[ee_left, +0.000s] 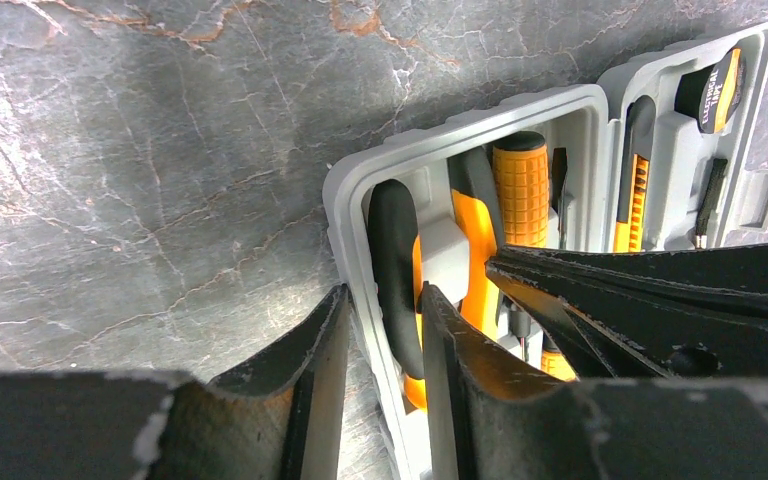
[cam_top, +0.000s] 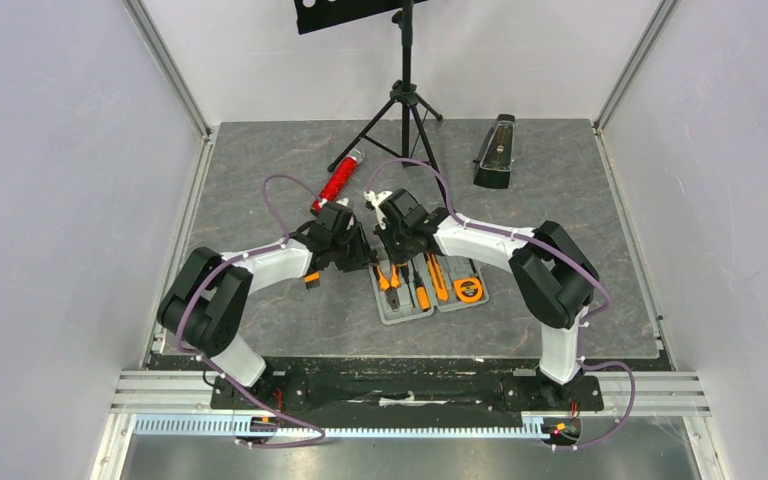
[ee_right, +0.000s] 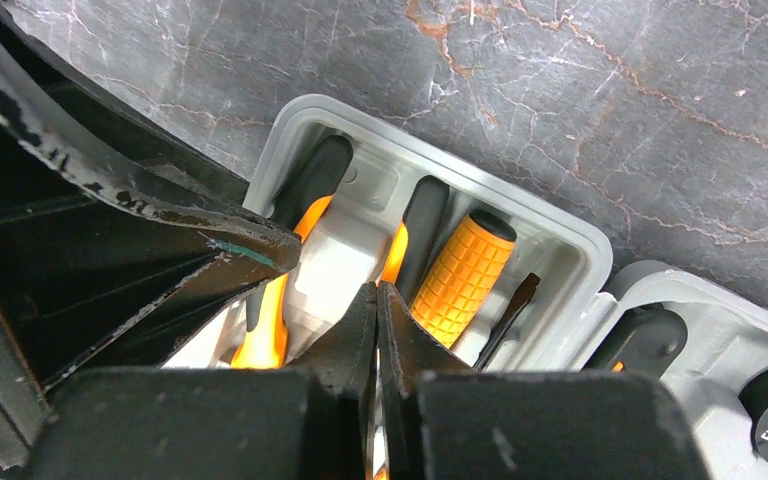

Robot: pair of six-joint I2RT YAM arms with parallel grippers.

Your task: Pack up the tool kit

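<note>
Flat grey plastic hinged case (ee_left: 350,200): lies open on the grey marbled table top (cam_top: 260,180), centre, towards the near edge. Its two halves sit side by side.

Left half: pliers with black-and-orange handles (ee_left: 392,250) sit in their recess. Just to their right are a ribbed orange screwdriver handle (ee_left: 522,190) and a slim dark screwdriver blade (ee_left: 558,180).

Right half: a black-and-orange knife (ee_left: 635,195) is seated. At the far right corner is a round black-and-orange roll labelled as electrical tape (ee_left: 717,90).

Left gripper (ee_left: 384,292): low over the case's left edge, with the jaws partly apart. One finger is outside the grey wall and the other is inside, over the pliers. The wall and the black pliers handle lie between them. It cannot be told whether the fingers are pressing on either.

Right gripper (ee_right: 375,295): the fingers are clenched together with nothing between them. The tips point down at the moulded grey block between the pliers handles, and contact cannot be confirmed. The two grippers are close together over the left half.

A small orange-and-black item (cam_top: 312,281) lies on the table just left of the case, beside the left arm. It is too small to identify.

Further items: a red glittery cylinder (cam_top: 337,182) lies beyond the left arm. A black tripod stand (cam_top: 405,100) is at the far centre, and a black wedge-shaped metronome (cam_top: 495,152) at the far right. All are well apart from the case.
</note>
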